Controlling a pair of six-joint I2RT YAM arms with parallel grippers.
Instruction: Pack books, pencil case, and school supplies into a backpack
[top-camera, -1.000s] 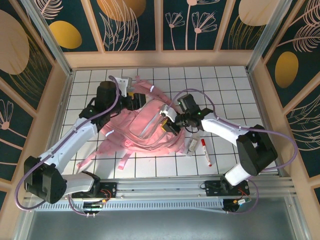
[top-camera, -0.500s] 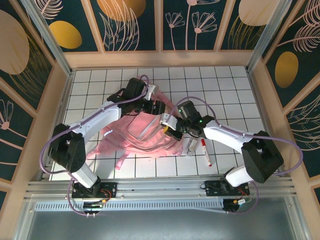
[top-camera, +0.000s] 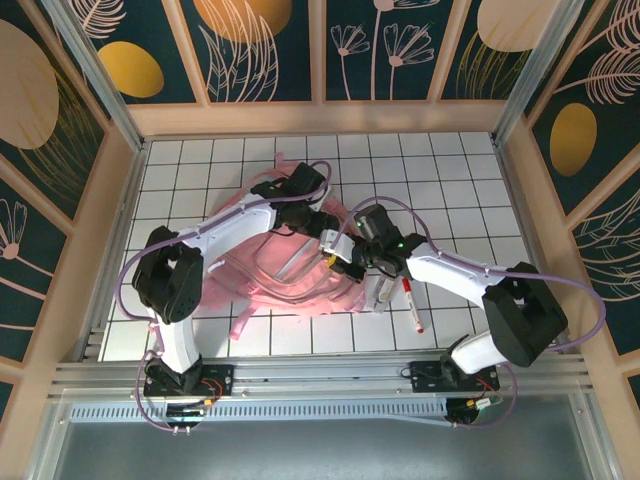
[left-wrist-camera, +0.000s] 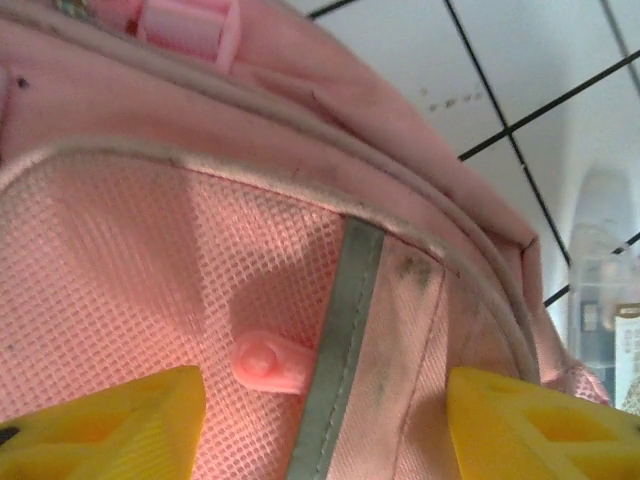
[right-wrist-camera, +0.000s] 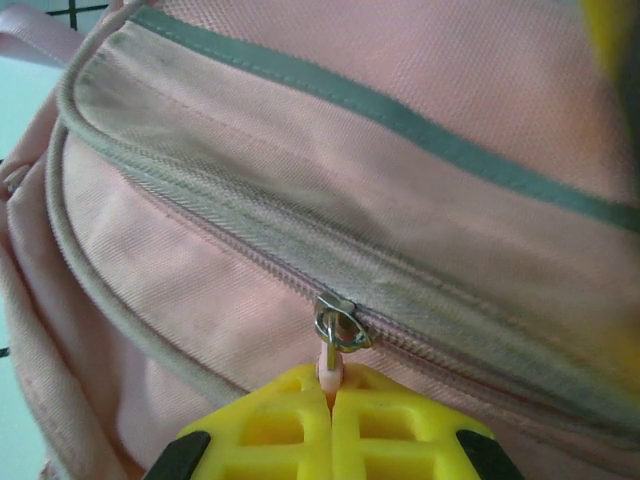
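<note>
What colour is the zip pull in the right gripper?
Pink zip pull, clearest in right wrist view.

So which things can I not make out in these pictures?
- Top view: the backpack's inside, covered by its fabric and both arms.
- Top view: white item beside the marker, partly under the right arm; print too small.
- Left wrist view: clear object, blurred, cut off by the right edge.
- Right wrist view: zip pull, mostly hidden between the shut right fingers.

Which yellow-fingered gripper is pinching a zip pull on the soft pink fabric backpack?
The right gripper, shut on a pink zip pull; the left gripper stands open above the mesh.
</note>
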